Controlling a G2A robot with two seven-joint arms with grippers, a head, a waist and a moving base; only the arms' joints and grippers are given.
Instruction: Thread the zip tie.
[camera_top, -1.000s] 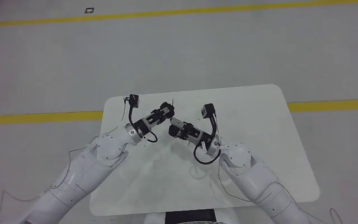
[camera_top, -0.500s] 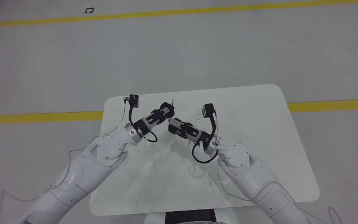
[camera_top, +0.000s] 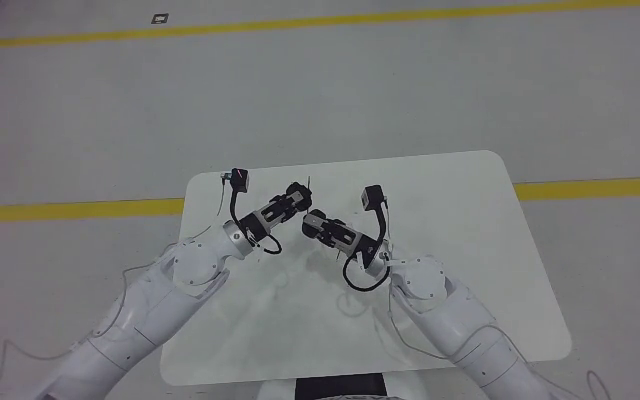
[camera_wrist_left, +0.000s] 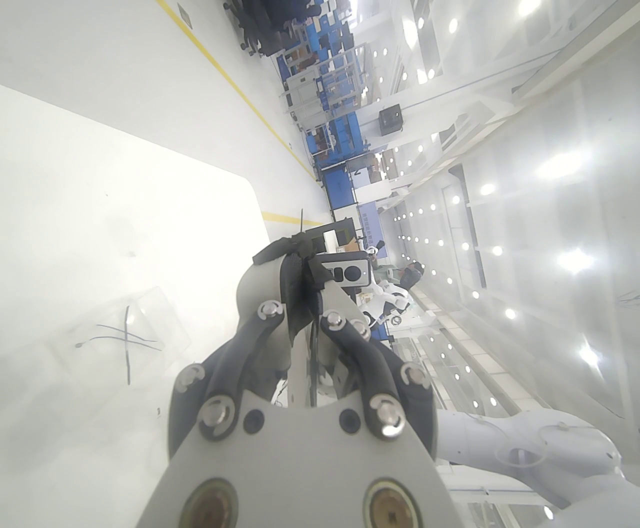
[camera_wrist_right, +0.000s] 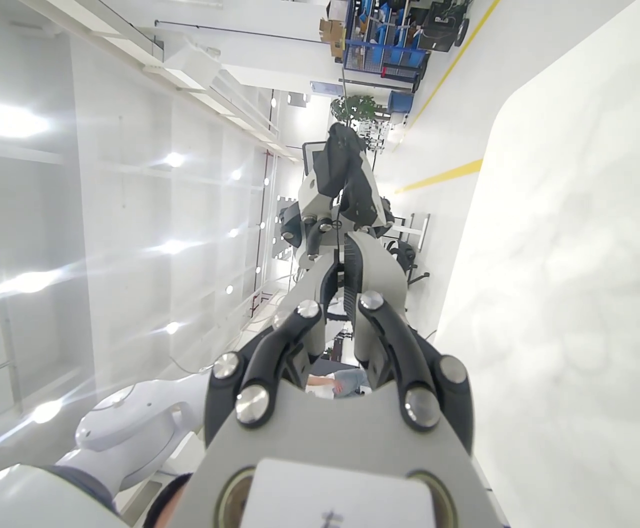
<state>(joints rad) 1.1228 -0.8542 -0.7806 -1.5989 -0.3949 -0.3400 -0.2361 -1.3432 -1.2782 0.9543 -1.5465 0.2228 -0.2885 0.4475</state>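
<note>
Top view, left gripper (camera_top: 297, 193) clamped on thin black zip tie (camera_top: 309, 183), tip pointing toward far edge of the table (camera_top: 460, 200), right gripper (camera_top: 312, 221) just beside, grip unclear.

A white table (camera_top: 480, 200) with rounded corners stands on a grey floor (camera_top: 450, 90). One yellow line (camera_top: 90, 210) passes beneath the table. A second yellow line (camera_top: 400, 16) runs well beyond its far edge, near a small dark marker (camera_top: 160, 18).
</note>
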